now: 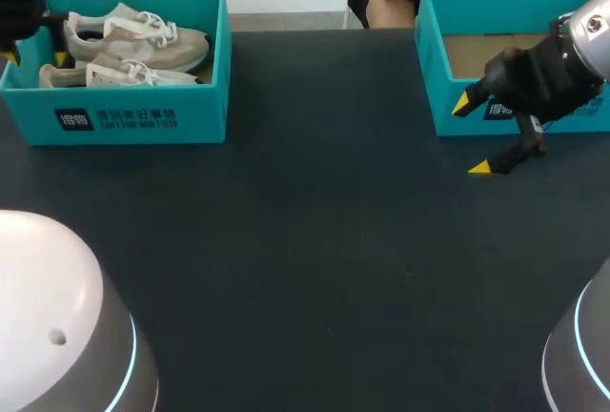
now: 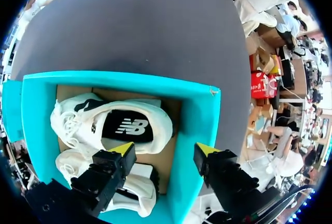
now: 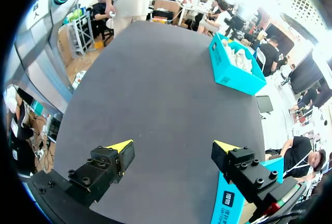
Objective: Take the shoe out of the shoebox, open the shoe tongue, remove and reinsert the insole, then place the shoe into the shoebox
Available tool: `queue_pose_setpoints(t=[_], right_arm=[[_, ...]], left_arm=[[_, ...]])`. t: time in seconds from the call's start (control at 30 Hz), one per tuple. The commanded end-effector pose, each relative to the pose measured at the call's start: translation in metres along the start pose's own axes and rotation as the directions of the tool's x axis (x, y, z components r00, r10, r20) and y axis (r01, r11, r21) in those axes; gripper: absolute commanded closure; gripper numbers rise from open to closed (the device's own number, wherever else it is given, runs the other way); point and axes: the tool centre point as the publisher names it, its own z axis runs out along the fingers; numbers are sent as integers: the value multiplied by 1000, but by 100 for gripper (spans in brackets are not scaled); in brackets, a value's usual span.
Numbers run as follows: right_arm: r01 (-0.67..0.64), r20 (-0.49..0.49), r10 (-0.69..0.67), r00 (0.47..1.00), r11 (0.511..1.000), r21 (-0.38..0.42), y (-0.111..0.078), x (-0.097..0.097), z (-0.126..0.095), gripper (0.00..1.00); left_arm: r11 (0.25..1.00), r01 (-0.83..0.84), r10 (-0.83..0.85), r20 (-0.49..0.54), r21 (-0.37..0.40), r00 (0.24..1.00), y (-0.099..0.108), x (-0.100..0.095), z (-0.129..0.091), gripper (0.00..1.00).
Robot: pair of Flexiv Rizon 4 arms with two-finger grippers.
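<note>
My left hand (image 2: 164, 149) hangs over the teal shoebox (image 1: 143, 116) at the far left corner of the dark surface (image 1: 305, 240). Its fingers are spread wide and straddle one wall of the shoebox: one yellow tip is inside above the shoes, the other outside the wall. They grip nothing. I cannot tell whether the inner finger touches a shoe.

Both pale shoes lie side by side in the shoebox, the rear shoe (image 1: 133, 35) and the front shoe (image 1: 114, 75). From my left wrist, one shoe just ahead of the inner finger shows its dark insole (image 2: 127, 126) through the opening.

My right hand (image 1: 477, 135) is well apart at the far right, fingers wide and holding nothing, over bare surface just beside a second teal box (image 1: 434, 78) with a cardboard floor.
</note>
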Motion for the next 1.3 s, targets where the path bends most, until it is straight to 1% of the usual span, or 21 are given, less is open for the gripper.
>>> queue_pose_setpoints(t=[0.03, 0.1, 0.2, 0.27, 0.33, 0.43, 0.6, 0.73, 0.83, 0.87, 0.9, 0.93, 0.97, 1.17, 1.2, 1.3], right_arm=[[0, 0, 0, 1000, 1000, 3, 0, -1, 1, 0], [0, 0, 0, 1000, 1000, 3, 0, -1, 1, 0], [0, 0, 0, 1000, 1000, 3, 0, -1, 1, 0], [0, 0, 0, 1000, 1000, 3, 0, -1, 1, 0], [0, 0, 0, 1000, 1000, 3, 0, -1, 1, 0], [0, 0, 0, 1000, 1000, 3, 0, -1, 1, 0], [0, 0, 0, 1000, 1000, 3, 0, -1, 1, 0], [0, 0, 0, 1000, 1000, 3, 0, -1, 1, 0], [0, 0, 0, 1000, 1000, 3, 0, -1, 1, 0], [0, 0, 0, 1000, 1000, 3, 0, -1, 1, 0], [0, 0, 0, 1000, 1000, 3, 0, -1, 1, 0], [0, 0, 0, 1000, 1000, 3, 0, -1, 1, 0], [0, 0, 0, 1000, 1000, 3, 0, -1, 1, 0], [0, 0, 0, 1000, 1000, 3, 0, -1, 1, 0], [0, 0, 0, 1000, 1000, 3, 0, -1, 1, 0], [0, 0, 0, 1000, 1000, 3, 0, -1, 1, 0]], left_arm=[[1000, -19, 20, 16, -17, 1000, -4, 3, 9, 30], [999, -34, 35, 14, -23, 999, -6, 3, 13, 28], [998, -57, 57, 13, -24, 998, -7, 1, 20, 28], [997, -69, 69, 24, -33, 997, -7, 0, 24, 32], [997, -73, 74, 29, -26, 997, -5, -3, 29, 37], [996, -87, 87, 23, -18, 996, -3, -9, 36, 40], [995, -100, 100, 17, -8, 995, -5, -9, 44, 43], [994, -110, 110, -9, -18, 994, -7, -9, 55, 44], [994, -113, 112, -25, -5, 993, -7, -7, 60, 55], [993, -116, 116, -35, -3, 993, -8, -6, 61, 63], [993, -120, 120, -42, -2, 992, -9, -6, 61, 71], [992, -130, 129, -49, -3, 990, -10, -5, 61, 84], [992, -130, 129, -52, -6, 990, -11, -5, 61, 100], [980, -198, 196, -131, -3, 972, -14, 0, 53, 100], [979, -206, 203, -136, -6, 970, -15, 1, 50, 100], [973, -228, 229, -152, 21, 961, -14, 4, 36, 100]])
